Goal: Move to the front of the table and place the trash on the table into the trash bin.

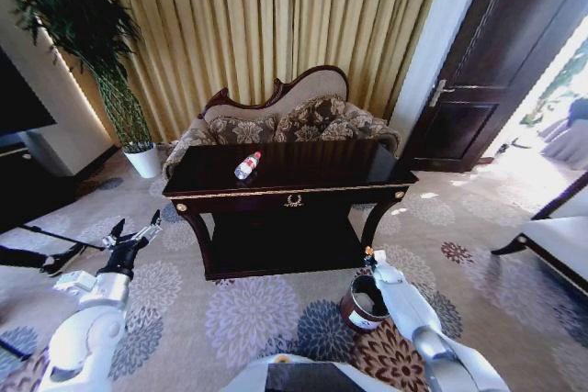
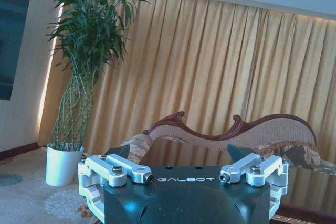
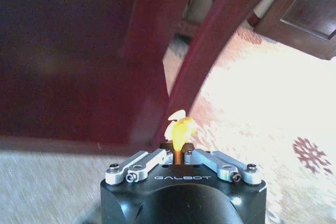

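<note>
The dark table (image 1: 292,192) stands in front of a patterned sofa (image 1: 285,121), and a clear plastic bottle (image 1: 246,166) with a red cap lies on the tabletop, toward its left half. The trash bin (image 1: 364,304) sits on the carpet near the table's front right leg. The right pincer (image 1: 369,255) hangs just above the bin, between it and that leg, its fingers closed on a small orange piece (image 3: 181,132). The left pincer (image 1: 134,231) is held off the table's front left corner, fingers spread apart and holding nothing, with the potted plant (image 2: 84,66) beyond it
</note>
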